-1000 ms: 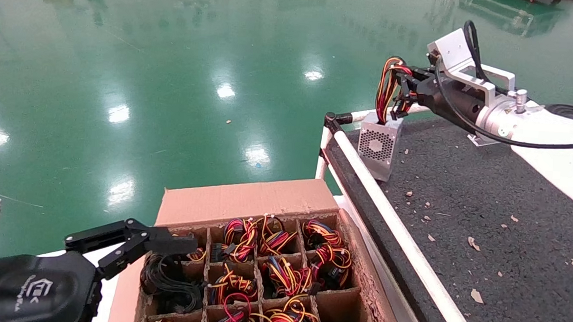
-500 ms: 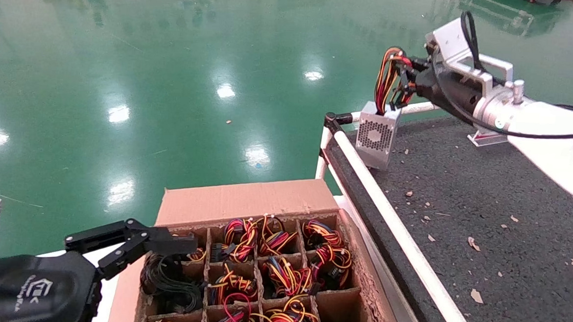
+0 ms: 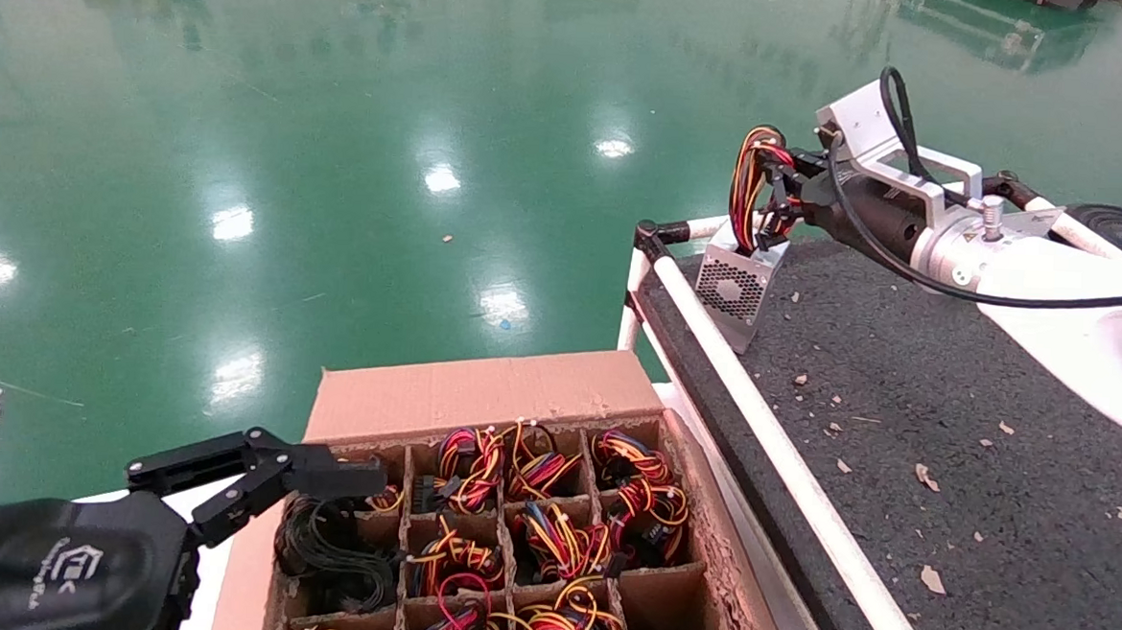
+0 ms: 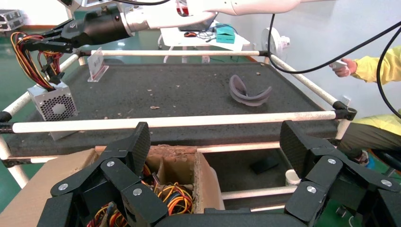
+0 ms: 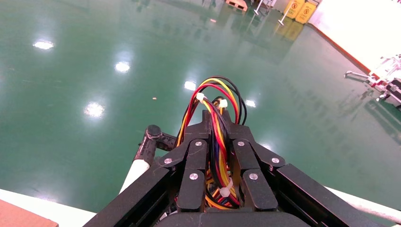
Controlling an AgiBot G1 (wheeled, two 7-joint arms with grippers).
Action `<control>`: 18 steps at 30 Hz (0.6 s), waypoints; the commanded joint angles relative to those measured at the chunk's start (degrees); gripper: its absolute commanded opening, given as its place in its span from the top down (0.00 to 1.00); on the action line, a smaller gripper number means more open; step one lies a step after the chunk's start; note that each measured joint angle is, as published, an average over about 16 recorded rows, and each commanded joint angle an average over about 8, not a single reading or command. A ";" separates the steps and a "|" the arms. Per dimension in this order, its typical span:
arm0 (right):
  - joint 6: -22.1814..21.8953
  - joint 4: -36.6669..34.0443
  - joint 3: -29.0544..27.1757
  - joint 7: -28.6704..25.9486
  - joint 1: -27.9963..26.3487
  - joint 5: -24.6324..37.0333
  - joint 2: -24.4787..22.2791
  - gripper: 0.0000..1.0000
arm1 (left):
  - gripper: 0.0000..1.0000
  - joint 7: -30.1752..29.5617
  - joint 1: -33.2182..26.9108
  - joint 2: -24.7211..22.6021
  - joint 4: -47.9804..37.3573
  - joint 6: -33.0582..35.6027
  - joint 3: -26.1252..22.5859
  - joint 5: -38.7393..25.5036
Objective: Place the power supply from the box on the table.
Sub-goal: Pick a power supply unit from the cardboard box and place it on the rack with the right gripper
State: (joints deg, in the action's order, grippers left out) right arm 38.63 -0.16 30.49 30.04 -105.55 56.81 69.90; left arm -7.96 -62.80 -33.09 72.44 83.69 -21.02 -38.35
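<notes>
While we carry the small silver metal power supply with the perforated fan grille (image 3: 737, 286) by its looped bundle of red, yellow, orange and black wires (image 3: 758, 186), the step in hand, as we judge it, is setting it down on the large dark grey rough-textured table (image 3: 951, 393), near the far left corner by the black pipe joint (image 3: 649, 233). Our right gripper (image 3: 779, 194) is above that corner, and the metal case hangs tilted below it, one lower corner at or just above the table top; we cannot tell whether it touches.

To do this well, we think we should lower slowly until the case rests flat, since a body hanging from wires can swing or tip. It sits just beside the white pipe rail (image 3: 775, 441), so we would keep it inward of the rail, lest it catch there or topple toward the green floor. We would only let go once the case sits steady.

From the right wrist camera, our black right fingers (image 5: 191, 177) are drawn narrow, pinching the wires between them; they touch only the wires, not the metal case.

Our left gripper (image 3: 298, 479) is idle over the near left edge of the brown cardboard box with pulp dividers (image 3: 480, 392), its fingers (image 4: 137, 146) spread wide and holding nothing.
</notes>
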 commanded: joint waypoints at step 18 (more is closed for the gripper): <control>2.28 -0.64 0.75 -1.35 -1.32 1.09 -1.56 0.00 | 0.00 0.01 0.00 0.00 -0.02 0.00 0.00 0.00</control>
State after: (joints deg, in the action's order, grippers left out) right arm 40.78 -0.65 31.15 28.80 -106.86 57.78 68.53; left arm -7.96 -62.80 -33.09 72.42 83.69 -21.02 -38.34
